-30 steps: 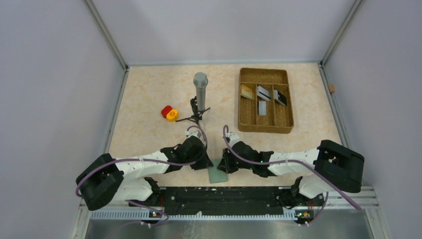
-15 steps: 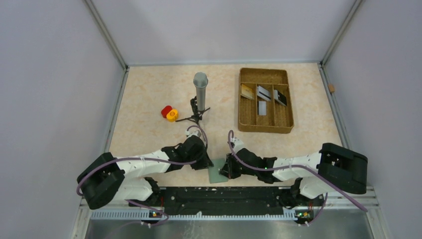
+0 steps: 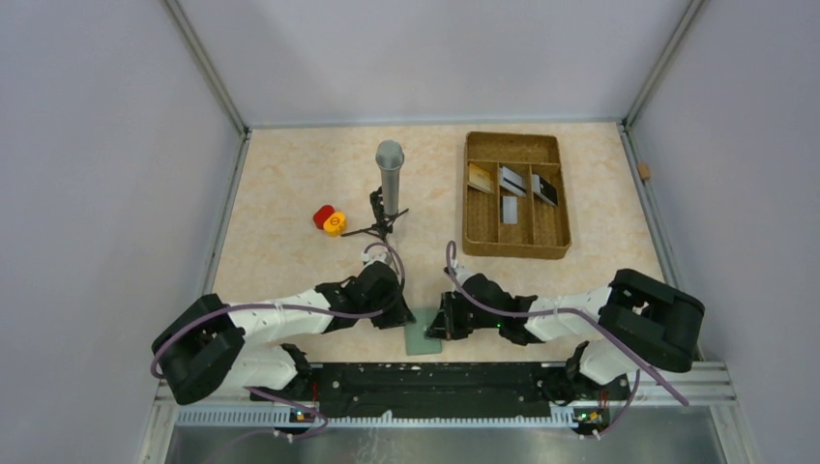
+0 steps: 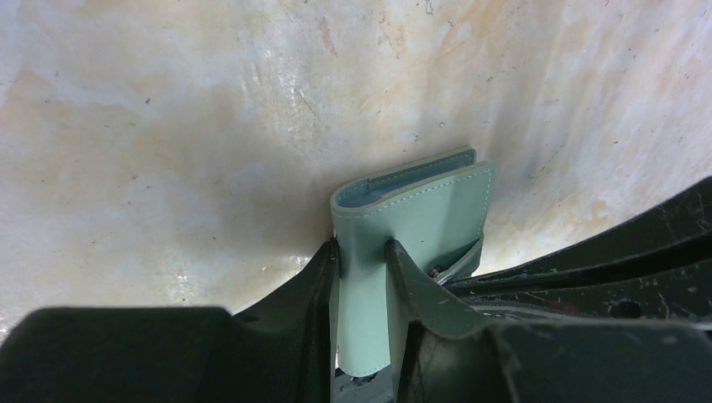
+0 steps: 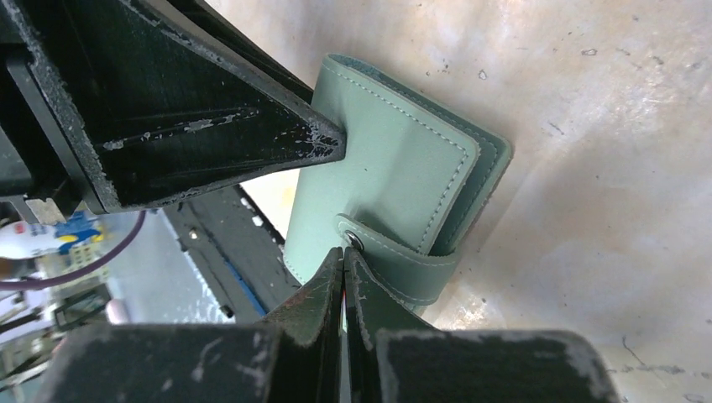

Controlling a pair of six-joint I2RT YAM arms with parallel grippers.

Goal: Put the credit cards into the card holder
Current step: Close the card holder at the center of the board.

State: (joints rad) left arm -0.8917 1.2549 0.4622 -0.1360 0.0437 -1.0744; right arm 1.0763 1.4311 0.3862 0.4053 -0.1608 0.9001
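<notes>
1. The left gripper point(image 4: 362, 256) pinches a cover of the card holder point(image 4: 420, 210), which sits well nearer the arm bases than the brown tray point(image 3: 515, 249), as it did 1 second earlier.
2. The right gripper point(image 5: 346, 252), fingers pressed together, touches the holder's closing tab point(image 5: 403, 269); its wrist has drifted slightly nearer to the tray.
3. The credit cards point(image 3: 512, 181) lie inside the tray, unmoved.

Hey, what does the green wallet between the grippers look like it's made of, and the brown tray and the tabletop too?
The card holder: likely leather or faux leather, matte sage green, with stitched edges and a snap tab. The tray: seemingly woven fibre or textured board, brown; too small to be sure. The table: hard, smooth, marble-patterned beige surface, slightly glossy, scuffed.
</notes>
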